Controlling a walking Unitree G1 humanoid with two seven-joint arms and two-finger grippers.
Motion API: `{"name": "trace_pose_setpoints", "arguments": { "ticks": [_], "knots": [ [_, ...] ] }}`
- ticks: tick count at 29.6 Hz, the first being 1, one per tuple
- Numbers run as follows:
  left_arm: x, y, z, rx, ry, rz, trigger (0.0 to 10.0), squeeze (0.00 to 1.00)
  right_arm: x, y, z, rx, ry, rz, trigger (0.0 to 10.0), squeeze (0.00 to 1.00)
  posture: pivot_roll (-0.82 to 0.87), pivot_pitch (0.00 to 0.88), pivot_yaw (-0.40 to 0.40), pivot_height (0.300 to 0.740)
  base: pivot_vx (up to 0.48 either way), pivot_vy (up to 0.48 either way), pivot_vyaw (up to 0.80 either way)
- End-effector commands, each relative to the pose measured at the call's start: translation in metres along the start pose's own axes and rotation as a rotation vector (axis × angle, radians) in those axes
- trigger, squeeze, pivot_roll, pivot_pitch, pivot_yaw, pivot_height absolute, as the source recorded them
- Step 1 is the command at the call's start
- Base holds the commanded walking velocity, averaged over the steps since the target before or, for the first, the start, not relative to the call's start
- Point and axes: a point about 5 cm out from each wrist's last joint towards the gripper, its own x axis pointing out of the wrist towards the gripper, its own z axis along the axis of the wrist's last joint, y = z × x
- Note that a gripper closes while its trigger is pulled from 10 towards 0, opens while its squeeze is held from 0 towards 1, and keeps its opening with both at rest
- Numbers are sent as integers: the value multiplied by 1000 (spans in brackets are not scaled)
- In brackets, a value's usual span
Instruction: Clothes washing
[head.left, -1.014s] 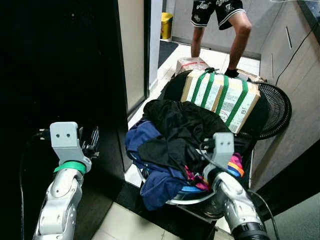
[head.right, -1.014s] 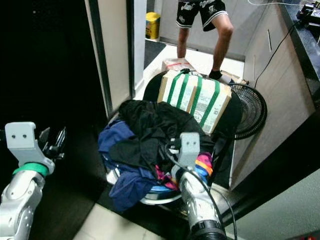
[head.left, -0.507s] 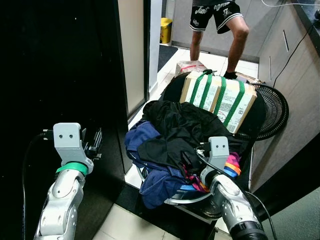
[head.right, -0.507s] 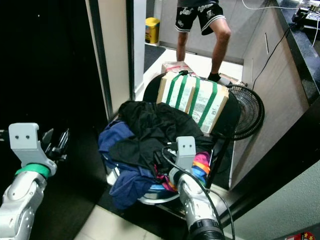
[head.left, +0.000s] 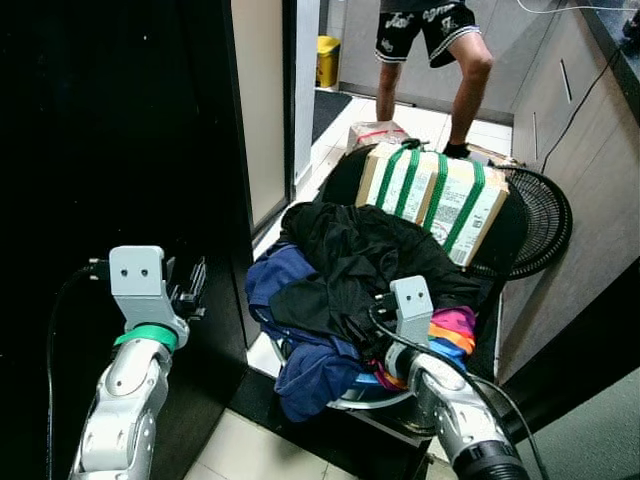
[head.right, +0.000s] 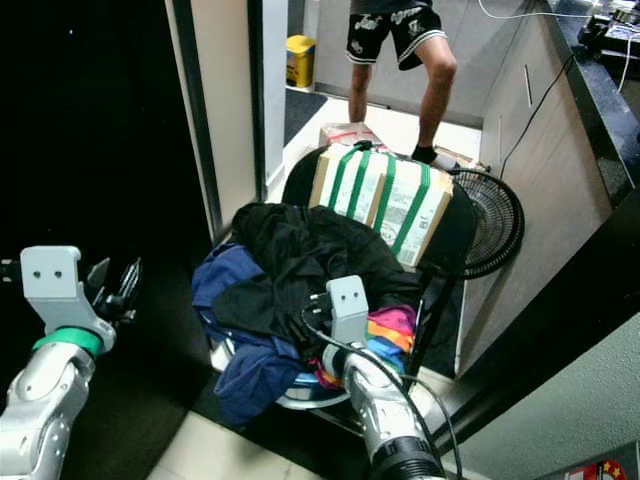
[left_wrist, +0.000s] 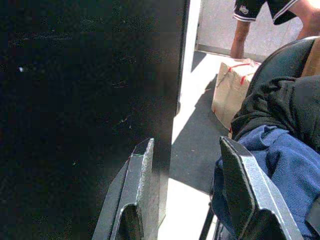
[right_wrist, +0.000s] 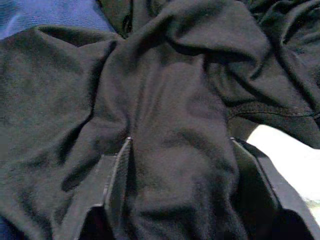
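Observation:
A pile of clothes sits on a black chair (head.left: 345, 165): a black garment (head.left: 365, 250) on top, blue ones (head.left: 310, 370) below and hanging off the front, and a striped colourful one (head.left: 450, 328) at the right. My right gripper (right_wrist: 180, 145) is pushed into the black garment, its fingers (right_wrist: 117, 170) open wide with a fold of the cloth bulging between them. My left gripper (head.left: 192, 285) is held up left of the chair, beside the dark panel. It is open and holds nothing.
A cardboard box with green bands (head.left: 430, 200) leans on the chair back. A floor fan (head.left: 545, 215) stands right of it. A person's legs (head.left: 430, 50) are beyond, with a taped parcel (head.left: 375, 133) and a yellow bin (head.left: 328, 60). A dark panel (head.left: 120, 130) is at left.
My right gripper has moved down and to the left, deeper into the black garment. The left arm has stayed almost still. The camera has shifted slightly.

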Motion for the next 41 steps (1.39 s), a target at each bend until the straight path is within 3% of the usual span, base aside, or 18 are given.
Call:
{"name": "trace_pose_setpoints", "arguments": {
  "ticks": [1,28,30,31,32,33,35,36,38,39,41],
  "knots": [
    [-2,-1,-1,1,10,-8,10000,0,-4,6,-25,21,105,24,0,0,130,47,54,740,0,0,0],
    [-2,0,0,7,2,-12,10000,0,-5,8,-19,54,54,70,0,0,135,42,58,740,0,0,0],
    [-3,0,1,7,-2,-15,10000,0,-6,20,19,192,-150,227,0,0,135,42,59,740,0,0,0],
    [-3,0,1,7,-2,-15,10000,0,-6,20,19,192,-150,227,0,0,135,42,59,740,0,0,0],
    [-3,0,1,5,-5,-17,10000,0,-11,27,42,258,-263,347,0,0,135,42,59,740,0,0,0],
    [-3,0,1,5,-5,-17,10000,0,-11,27,42,258,-263,347,0,0,135,42,59,740,0,0,0],
    [-3,0,2,2,-8,-20,10000,0,-25,41,78,342,-414,566,0,0,132,43,62,740,0,0,0],
    [-3,0,2,2,-8,-20,10000,0,-25,41,78,342,-414,566,0,0,132,43,62,740,0,0,0],
    [-3,-1,3,-1,-14,-26,10000,0,-50,53,124,397,-576,823,0,0,132,43,62,740,0,0,0],
    [-3,-1,3,-1,-14,-26,10000,0,-50,53,124,397,-576,823,0,0,132,43,62,740,0,0,0],
    [-3,-1,4,-6,-20,-30,10000,0,-71,60,166,413,-723,998,0,0,133,37,59,740,0,0,0]
  ]
}}
